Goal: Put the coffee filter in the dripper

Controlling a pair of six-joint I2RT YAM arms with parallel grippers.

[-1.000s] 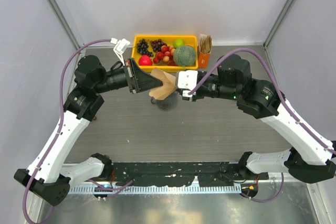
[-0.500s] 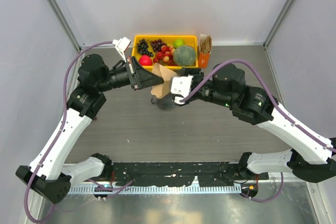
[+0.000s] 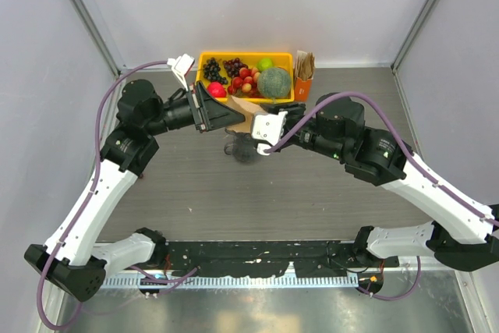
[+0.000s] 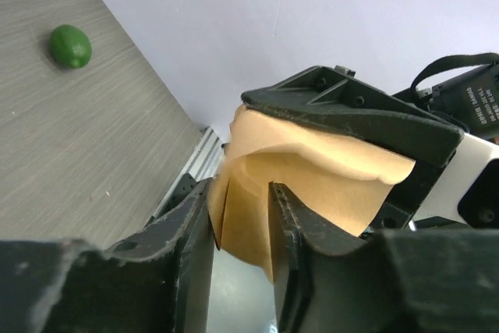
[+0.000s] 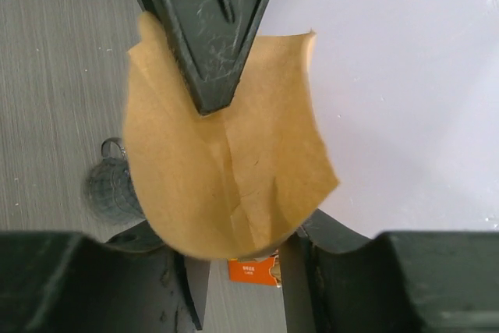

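The tan paper coffee filter (image 3: 248,108) hangs in the air just behind the smoky-grey ribbed dripper (image 3: 243,148), which stands on the table. My left gripper (image 3: 234,117) is opening at the filter's left edge. In the left wrist view the filter (image 4: 312,185) sits between the left gripper's (image 4: 240,193) fingers. My right gripper (image 3: 262,127) meets the filter from the right. In the right wrist view the right gripper (image 5: 242,243) is open, with the filter's (image 5: 226,169) lower edge between its fingers. The dripper (image 5: 113,189) shows below left.
A yellow tray (image 3: 204,58) of fruit with a green melon (image 3: 274,82) stands at the back. Next to it is an orange box with brown papers (image 3: 302,83); the box also shows in the right wrist view (image 5: 253,271). A small green fruit (image 4: 71,45) lies on the table.
The right gripper has turned a little at the filter. The left gripper has drawn the filter a little toward the tray, so the dripper now shows more fully.
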